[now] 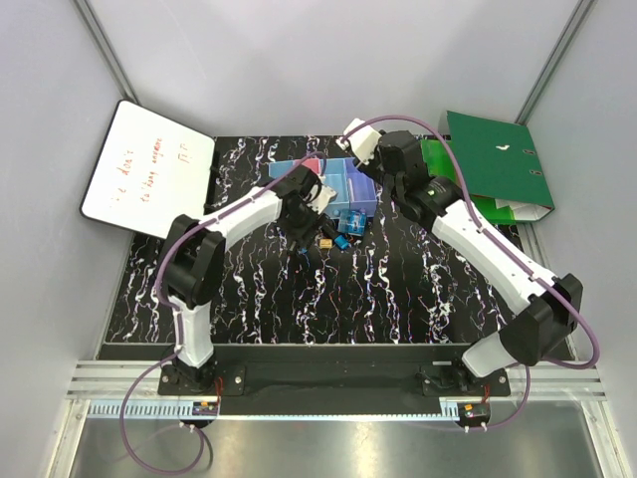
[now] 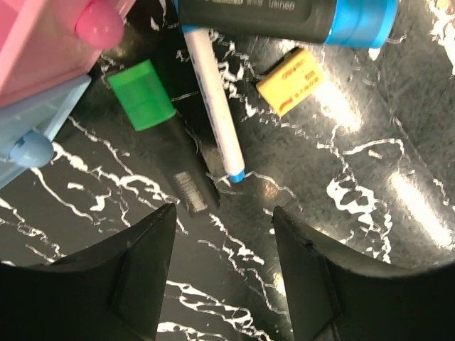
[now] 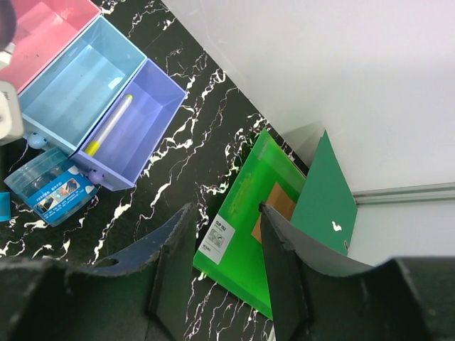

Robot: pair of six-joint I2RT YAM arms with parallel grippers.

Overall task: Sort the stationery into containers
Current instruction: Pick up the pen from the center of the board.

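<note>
Your left claw [image 2: 224, 213] hangs low over the black marbled bench [image 2: 370, 213], jaws spread and grasping nothing; only bare bench shows between its fingers [image 2: 135, 277]. Just ahead of the fingertips lies a black marker with a green cap [image 2: 167, 142], set on a slant; close along its right side lies a slim white marker [image 2: 213, 99] with a blue tip toward the claw, and you cannot tell whether the two touch. Right of the white marker, apart from it, sits a small yellow block [image 2: 290, 80]; across the top edge of that view lies a thick dark marker [image 2: 284, 14] with a bright blue band. The corners of the pink bin [image 2: 43, 42] and the light blue bin [image 2: 28, 128] show at the left, just beside the green cap. Your right claw [image 3: 225, 209] is raised above the bench, likewise released, with nothing between its jaws; below it the pink, light blue and purple bin [image 3: 135, 128] stand joined in a row, and the purple one holds a slim pen [image 3: 110, 124] with a yellow end, lying lengthwise. A small blue box [image 3: 50, 188] rests on the bench just beside the purple bin's near end; the green binder [image 3: 284, 213] lies well to the right by the wall; the whiteboard [image 1: 149, 169] leans at the far left corner.
</note>
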